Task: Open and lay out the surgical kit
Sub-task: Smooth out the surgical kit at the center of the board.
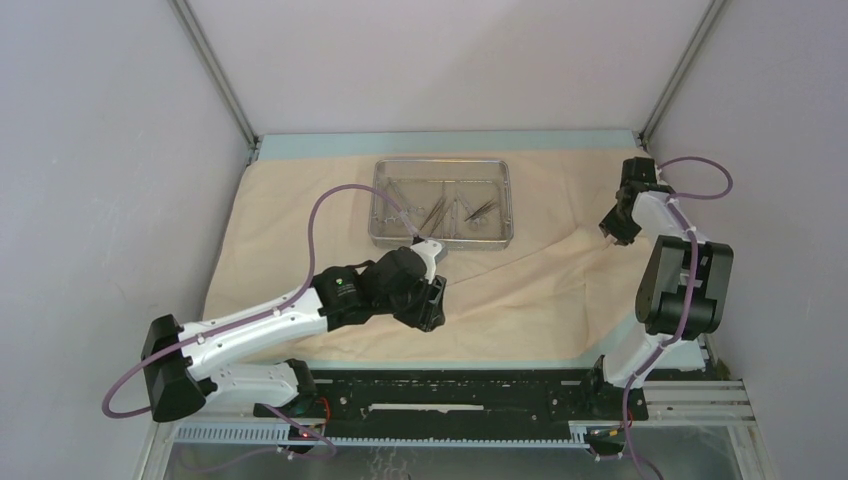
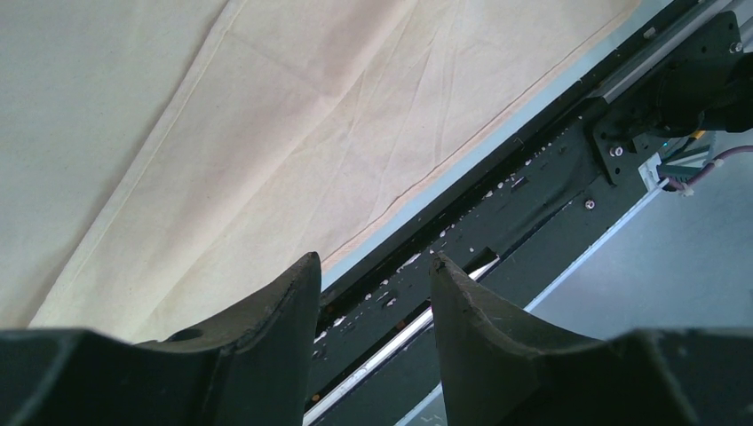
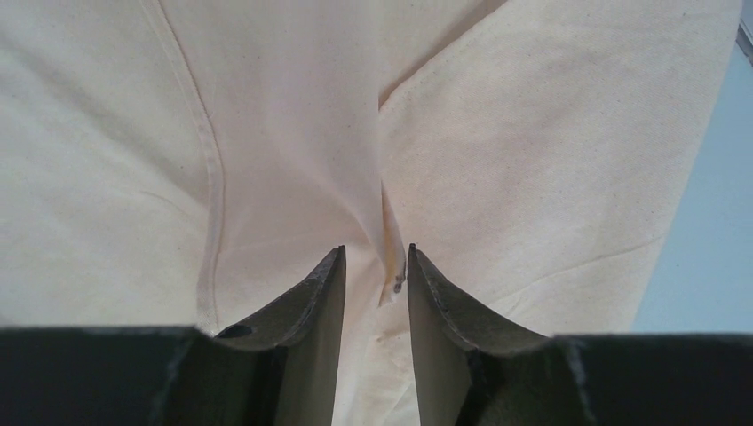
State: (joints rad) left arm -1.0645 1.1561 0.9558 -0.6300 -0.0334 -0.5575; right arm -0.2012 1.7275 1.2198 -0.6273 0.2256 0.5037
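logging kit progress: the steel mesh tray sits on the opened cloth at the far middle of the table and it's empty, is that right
One thing is wrong: the tray is not empty. The top external view shows the steel mesh tray on the opened beige cloth at the far middle, as you say, but slim steel instruments lie inside it.

The beige cloth wrap (image 1: 290, 225) is spread open and creased, with a raised fold drawn up near its right edge. The shallow rectangular steel mesh tray (image 1: 440, 243) is set flat on its far middle. Slim steel instruments (image 1: 455, 208) are laid inside the tray; their types cannot be told.
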